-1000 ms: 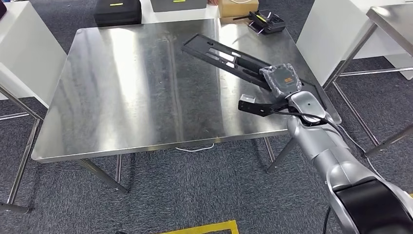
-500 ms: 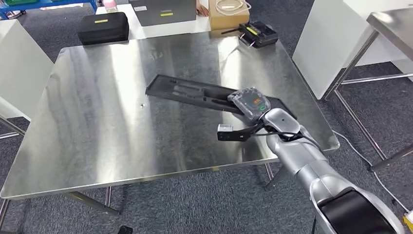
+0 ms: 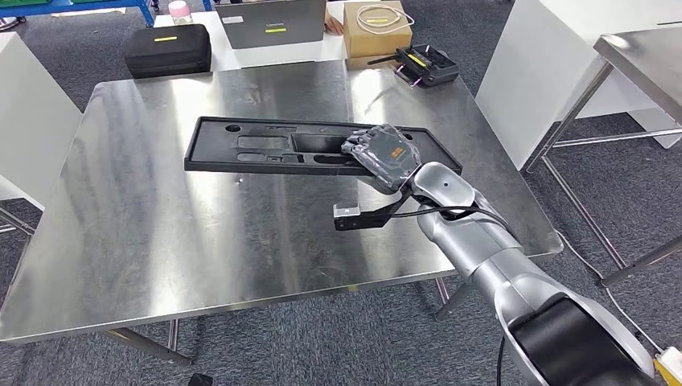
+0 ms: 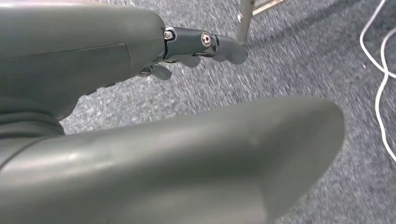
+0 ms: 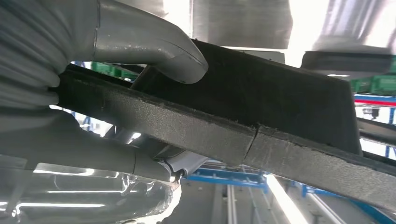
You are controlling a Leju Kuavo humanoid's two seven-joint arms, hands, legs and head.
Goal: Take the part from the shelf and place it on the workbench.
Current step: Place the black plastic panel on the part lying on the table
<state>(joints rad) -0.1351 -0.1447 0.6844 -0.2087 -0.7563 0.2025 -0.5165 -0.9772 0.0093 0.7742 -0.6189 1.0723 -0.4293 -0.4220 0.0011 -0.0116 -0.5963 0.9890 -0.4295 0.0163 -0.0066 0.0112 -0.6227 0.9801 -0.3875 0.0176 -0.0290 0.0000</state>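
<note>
The part is a long black moulded tray [image 3: 273, 149] with recesses, lying level just above or on the steel workbench [image 3: 161, 233], stretching from mid-left to the right. My right hand [image 3: 382, 157] grips its right portion from the near side. In the right wrist view the grey thumb [image 5: 154, 42] and the fingers [image 5: 93, 156] clamp the black tray's edge [image 5: 243, 140]. Whether the tray touches the bench I cannot tell. My left hand [image 4: 196, 44] hangs over grey carpet, its dark fingers slightly curled and holding nothing.
At the bench's far edge stand a black case [image 3: 167, 50], a grey laptop-like box [image 3: 273, 30], a cardboard box [image 3: 376, 26] with a coiled cable and a black device [image 3: 425, 64]. White tables flank both sides. A second steel table [image 3: 643, 56] stands at the right.
The camera has shifted, so the bench sits differently in view. My right hand has swung the black tray leftward, from slanting to lying across the bench's middle.
</note>
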